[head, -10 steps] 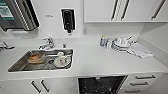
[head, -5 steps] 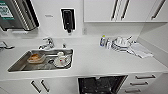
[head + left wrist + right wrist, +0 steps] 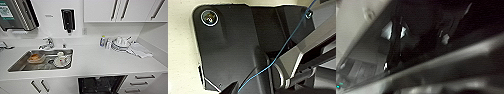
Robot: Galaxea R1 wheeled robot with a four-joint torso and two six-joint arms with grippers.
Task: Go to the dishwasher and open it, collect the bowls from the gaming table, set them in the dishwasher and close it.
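Below the white counter (image 3: pixel 100 62), dishwasher (image 3: pixel 101 85) open, dark interior

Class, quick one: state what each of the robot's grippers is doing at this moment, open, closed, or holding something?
Left gripper: cannot be told.
Right gripper: cannot be told; its wrist camera faces the dark inside of the open dishwasher.

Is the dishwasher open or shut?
Open. In the head view the dishwasher under the counter shows a dark inside, not a steel front.
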